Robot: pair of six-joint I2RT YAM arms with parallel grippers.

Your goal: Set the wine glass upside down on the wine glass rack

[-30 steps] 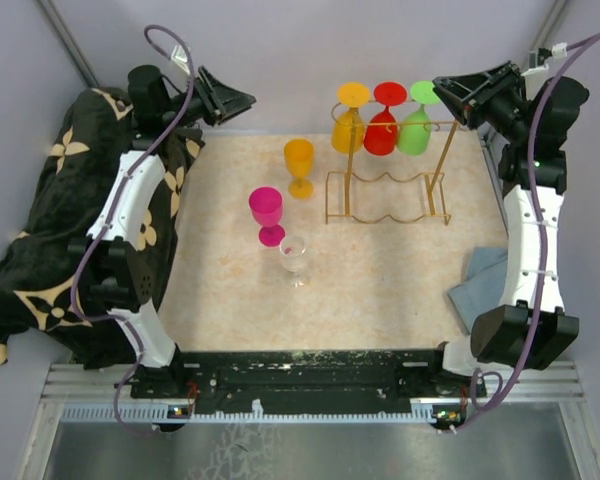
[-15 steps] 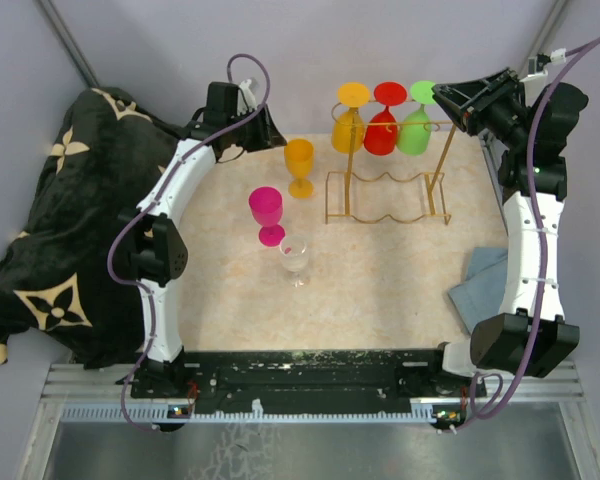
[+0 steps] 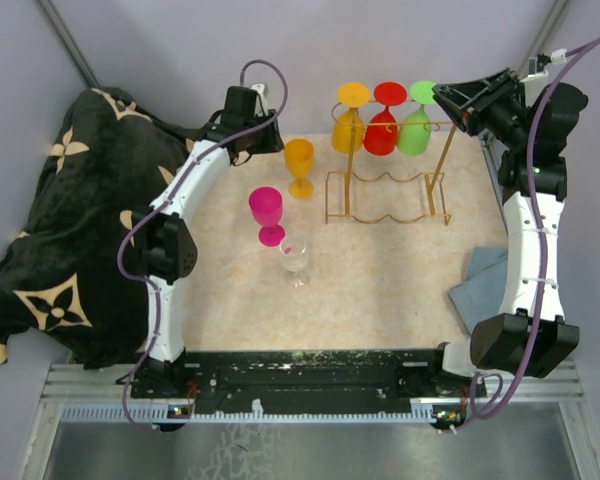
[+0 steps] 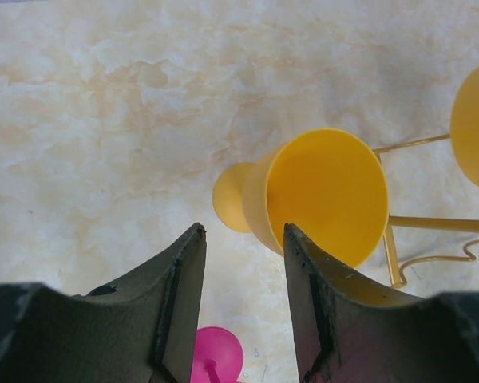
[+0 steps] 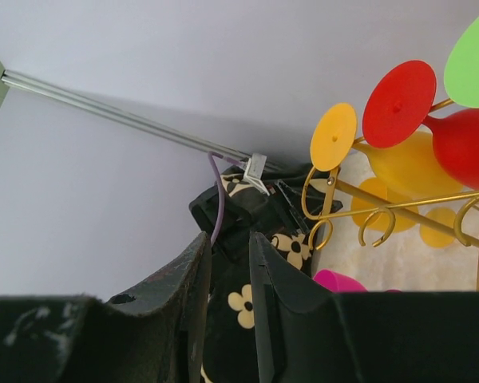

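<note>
The gold wire wine glass rack [image 3: 385, 196] stands at the back of the table, with an orange [image 3: 348, 128], a red [image 3: 381, 131] and a green glass [image 3: 414, 131] hanging upside down on it. An orange wine glass [image 3: 299, 160] stands upright left of the rack, with a pink glass [image 3: 266, 210] and a clear glass [image 3: 294, 254] nearer. My left gripper [image 3: 272, 140] is open and empty, just left of the orange glass [image 4: 323, 195], whose bowl is beside my right finger [image 4: 307, 279]. My right gripper [image 3: 442, 94] hovers empty, slightly open, at the rack's back right.
A black floral cloth [image 3: 50, 230] is heaped along the table's left side. A grey-blue cloth [image 3: 478, 282] lies by the right arm. Grey walls close the back and sides. The pink glass base [image 4: 217, 361] shows between my left fingers.
My left arm has swung from the far left over the cloth to the right, bringing its gripper beside the orange glass. The right arm has hardly moved.
</note>
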